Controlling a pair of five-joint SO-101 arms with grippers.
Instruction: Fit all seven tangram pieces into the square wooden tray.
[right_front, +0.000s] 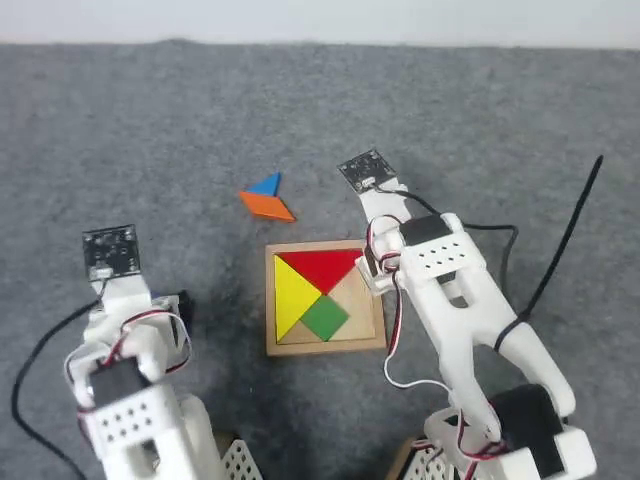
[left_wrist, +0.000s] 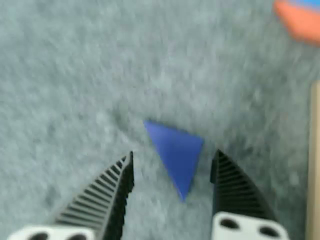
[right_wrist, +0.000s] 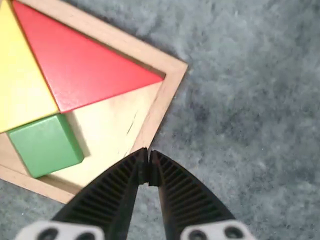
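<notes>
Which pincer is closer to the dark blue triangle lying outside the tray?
Left. The left pincer stands open around the dark blue triangle; the right pincer is shut at the wooden tray's rim, farther off.

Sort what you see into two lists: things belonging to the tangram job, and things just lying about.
Job: tray, red triangle, yellow triangle, green square, orange piece, light blue triangle, dark blue triangle.
Lying about: cable, mat.
</notes>
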